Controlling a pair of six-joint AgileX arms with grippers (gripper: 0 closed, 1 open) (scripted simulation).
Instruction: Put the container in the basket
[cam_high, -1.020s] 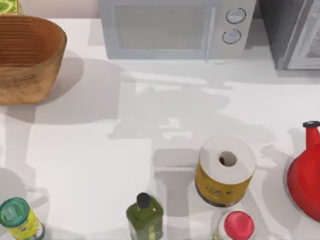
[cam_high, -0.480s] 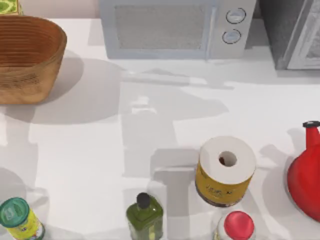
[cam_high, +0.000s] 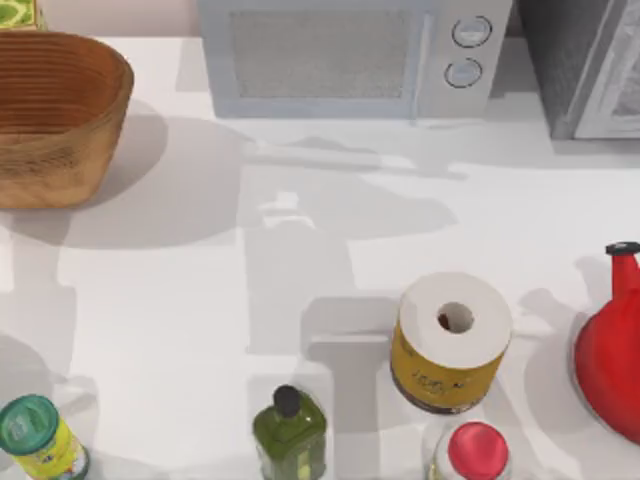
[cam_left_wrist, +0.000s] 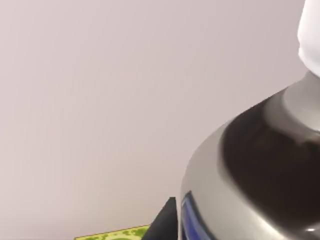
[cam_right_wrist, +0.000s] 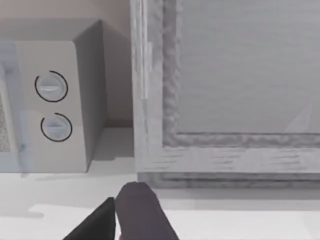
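Close against the left end effector (cam_left_wrist: 167, 222) sits the container (cam_left_wrist: 260, 165).

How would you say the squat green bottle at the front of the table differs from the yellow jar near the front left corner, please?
The green bottle has dark olive-green sides and a small black cap; the yellow jar has a yellow printed body and a wide green lid. The bottle narrows to a thin neck, while the jar's lid spans about its full width. The bottle stands nearer the table's middle, the jar at its left edge. Both stand upright on the white table.
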